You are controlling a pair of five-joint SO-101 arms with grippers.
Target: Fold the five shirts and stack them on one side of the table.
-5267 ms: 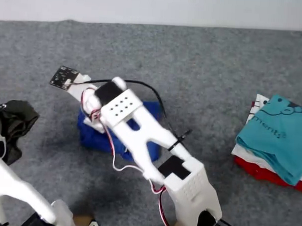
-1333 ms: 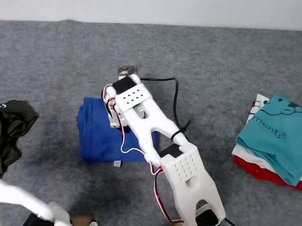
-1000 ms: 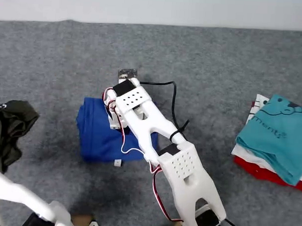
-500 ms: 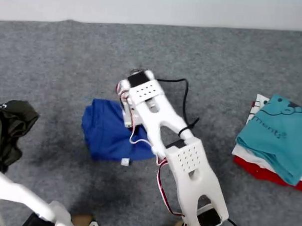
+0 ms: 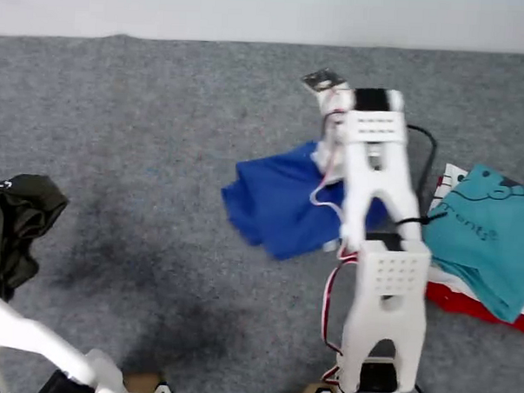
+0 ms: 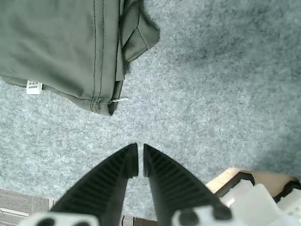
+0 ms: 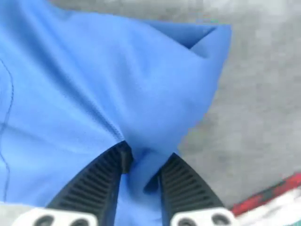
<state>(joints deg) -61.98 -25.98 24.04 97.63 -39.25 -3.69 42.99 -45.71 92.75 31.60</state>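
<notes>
Gripping the blue shirt [image 5: 275, 206], the right gripper [image 7: 143, 162] has the fabric bunched between its fingers, just beside the folded stack [image 5: 482, 245] with a teal shirt on top. Left gripper [image 6: 140, 157] is clenched on nothing, near the olive shirt [image 6: 61, 47].

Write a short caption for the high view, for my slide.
Right claw grips a blue shirt beside the stack of folded shirts; a dark green shirt lies far off.

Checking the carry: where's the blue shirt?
High view: the blue shirt is right of centre, held by the right gripper, just beside the folded stack.
</notes>
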